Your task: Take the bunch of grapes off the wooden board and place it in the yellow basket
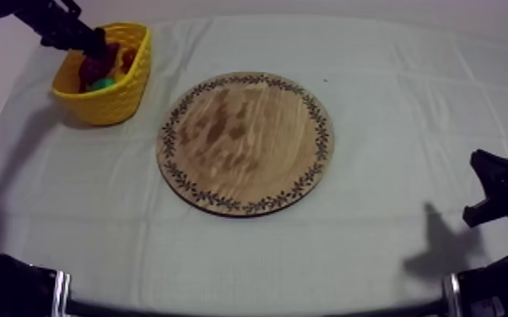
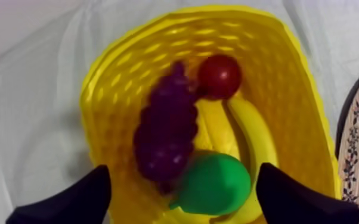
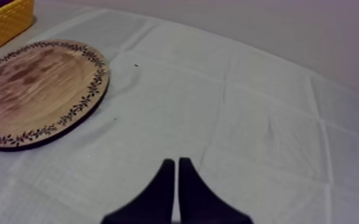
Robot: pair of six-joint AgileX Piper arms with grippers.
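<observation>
Our basket holds one each: grapes, small red fruit, banana, pear; left hand released above, right hand clenched.

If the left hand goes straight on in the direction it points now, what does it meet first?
Most likely the fruit in the yellow basket: the open left hand points down into it, with the bunch of grapes and the pear straight ahead. Which of them lies higher I cannot tell.
</observation>
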